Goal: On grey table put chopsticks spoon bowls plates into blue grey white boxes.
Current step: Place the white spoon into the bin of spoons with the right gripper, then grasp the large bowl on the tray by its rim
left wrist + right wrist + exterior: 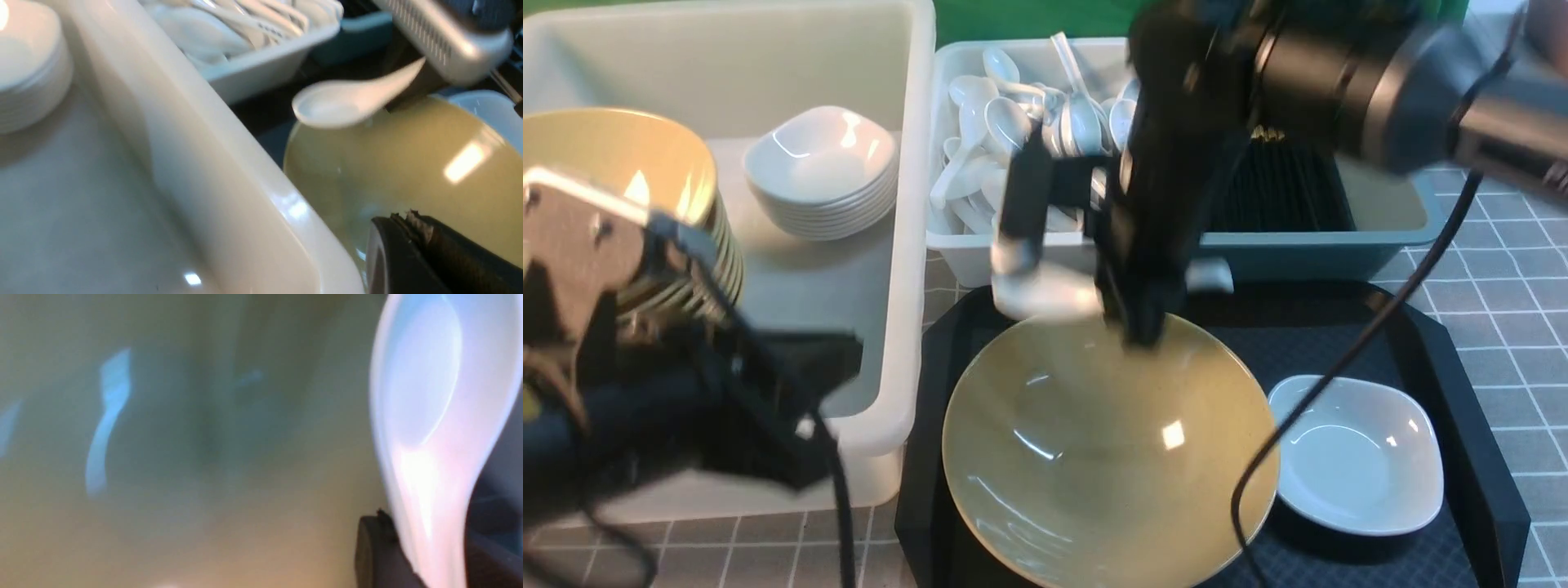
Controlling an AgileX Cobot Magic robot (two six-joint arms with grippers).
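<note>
Here, the white ceramic soup spoon (pixel 1041 296) is clamped by its handle in the right gripper (pixel 1141 325), bowl end pointing toward the robot's left, just above the far rim of the large olive-yellow bowl (pixel 1094 457). That bowl sits on the black tray (pixel 1462 392), beside a white square plate (pixel 1356 457). Beyond the tray stand the small white spoon box (pixel 964 253) and the blue box (pixel 1307 253). The left gripper (pixel 412 241) is near the large white box (pixel 907 245). Its jaws are shut on nothing.
</note>
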